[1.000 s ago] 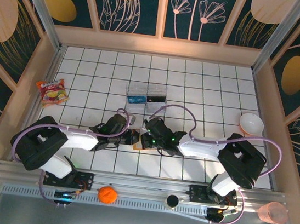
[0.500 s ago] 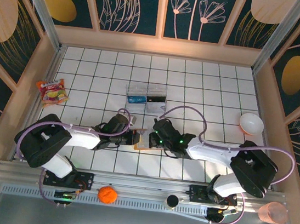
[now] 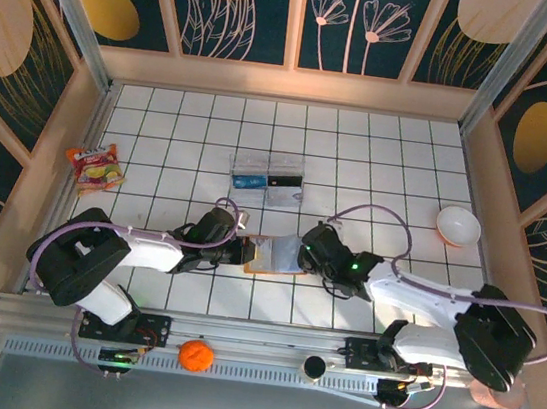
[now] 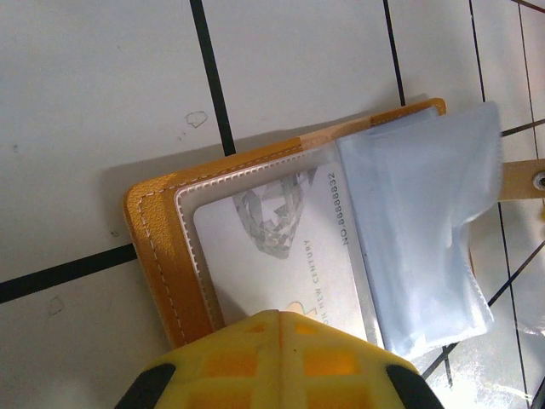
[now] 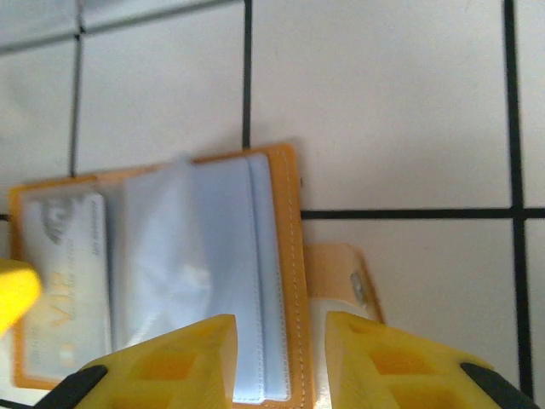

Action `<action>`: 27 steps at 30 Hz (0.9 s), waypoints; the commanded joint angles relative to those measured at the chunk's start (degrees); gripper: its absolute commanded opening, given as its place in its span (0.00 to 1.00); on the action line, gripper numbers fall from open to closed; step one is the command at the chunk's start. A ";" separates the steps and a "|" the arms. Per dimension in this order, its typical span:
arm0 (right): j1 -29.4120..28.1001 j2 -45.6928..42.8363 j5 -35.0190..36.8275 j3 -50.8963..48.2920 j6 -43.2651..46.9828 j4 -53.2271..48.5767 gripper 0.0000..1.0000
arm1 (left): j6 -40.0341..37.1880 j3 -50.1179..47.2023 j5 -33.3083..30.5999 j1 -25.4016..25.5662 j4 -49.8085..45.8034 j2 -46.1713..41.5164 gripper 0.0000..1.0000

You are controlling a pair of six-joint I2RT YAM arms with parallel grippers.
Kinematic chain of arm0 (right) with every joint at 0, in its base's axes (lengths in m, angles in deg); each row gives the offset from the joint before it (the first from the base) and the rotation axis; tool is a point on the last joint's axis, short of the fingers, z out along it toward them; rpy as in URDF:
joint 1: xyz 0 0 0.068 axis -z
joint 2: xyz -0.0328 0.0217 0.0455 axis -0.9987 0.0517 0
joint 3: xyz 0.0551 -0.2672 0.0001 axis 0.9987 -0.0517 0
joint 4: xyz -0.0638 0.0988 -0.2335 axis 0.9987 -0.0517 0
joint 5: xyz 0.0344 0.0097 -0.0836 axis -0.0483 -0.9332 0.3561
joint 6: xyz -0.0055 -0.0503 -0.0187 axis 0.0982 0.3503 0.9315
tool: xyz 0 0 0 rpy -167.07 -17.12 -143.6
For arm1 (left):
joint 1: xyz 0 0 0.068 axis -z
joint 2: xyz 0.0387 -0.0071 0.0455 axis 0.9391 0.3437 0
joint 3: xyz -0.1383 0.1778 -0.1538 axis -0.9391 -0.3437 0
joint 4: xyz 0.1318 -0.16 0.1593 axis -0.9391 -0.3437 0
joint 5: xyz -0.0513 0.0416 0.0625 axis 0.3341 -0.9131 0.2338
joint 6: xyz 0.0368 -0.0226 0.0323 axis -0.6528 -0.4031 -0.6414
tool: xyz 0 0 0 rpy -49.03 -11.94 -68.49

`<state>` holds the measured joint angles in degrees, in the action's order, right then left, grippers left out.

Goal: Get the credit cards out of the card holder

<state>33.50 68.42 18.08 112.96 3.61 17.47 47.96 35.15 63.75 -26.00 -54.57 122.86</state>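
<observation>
Card holder (image 3: 275, 255) lies open, centre-near on the counter (image 3: 160, 149); left end effector (image 4: 279, 328) closed, pinning its left half; right end effector (image 5: 274, 332) open over its right edge; next, probably pinch the sleeved credit card (image 4: 281, 247) out.

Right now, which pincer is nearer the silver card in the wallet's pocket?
Left. The left pincer sits on the silver card's edge; the right pincer is over the card holder's opposite half, beside the strap tab.
</observation>
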 commanded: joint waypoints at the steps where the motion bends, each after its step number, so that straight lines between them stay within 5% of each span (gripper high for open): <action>1: 0.36 -3.43 -1.36 2.81 6.06 0.64 0.32 | -1.06 0.85 0.46 0.29 -0.99 0.32 0.00; 5: 0.52 0.94 -15.39 7.24 12.87 6.21 0.29 | -1.13 0.77 0.31 0.31 -0.95 0.10 0.00; 10: 0.55 11.89 -23.02 11.49 14.26 9.41 0.26 | -1.12 0.49 -0.24 0.31 -1.04 -0.46 0.00; 17: 1.33 20.63 -20.85 11.36 10.99 7.10 0.18 | -1.19 0.40 -0.35 0.31 -0.90 -0.21 0.00; 27: 2.64 13.69 -13.72 3.78 6.77 2.53 0.18 | -1.72 0.85 -0.70 0.24 -1.95 1.73 0.00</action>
<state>35.57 84.61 0.71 118.69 12.49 23.22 47.59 35.46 63.71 -26.00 -54.53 123.36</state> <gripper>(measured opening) 0.185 0.052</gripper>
